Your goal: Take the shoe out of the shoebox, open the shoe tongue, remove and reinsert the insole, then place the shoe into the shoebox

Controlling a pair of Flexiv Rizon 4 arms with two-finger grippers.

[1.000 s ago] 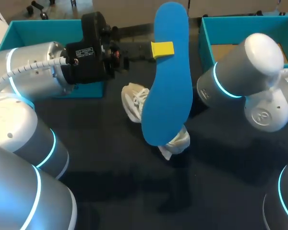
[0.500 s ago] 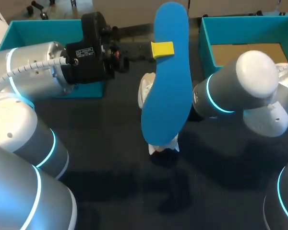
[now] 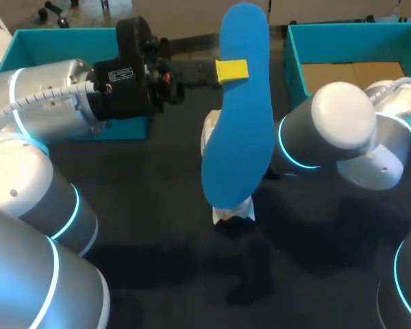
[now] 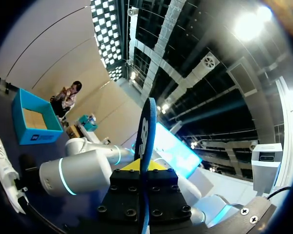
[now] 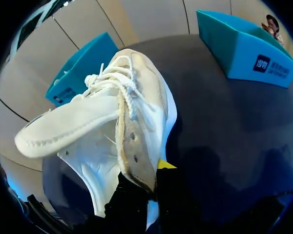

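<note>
Upright blue insole point(image 3: 240, 103) clamped as before in left gripper point(image 4: 144, 168) over the middle of the desk point(image 3: 157, 274); white shoe point(image 5: 112, 131), held low behind it, apparently pinched at the collar by right gripper point(image 5: 154, 178), readied for reinsertion.

The table point(image 3: 157, 274) is looked down on from above and behind in the head view. There the raised insole point(image 3: 240, 116) stands nearest the lens, and much of the shoe point(image 3: 207, 137) is covered by it. The left wrist view is aimed upward and across the table, with the insole point(image 4: 145, 141) seen edge-on and very near. The right wrist view is set close against the shoe point(image 5: 112, 126) and faces out over the table. The shoe is shared by all three views. The insole, the right arm point(image 4: 83, 170) and the cardboard-lined shoebox point(image 4: 31, 122) are shared by the head and left wrist views.
</note>
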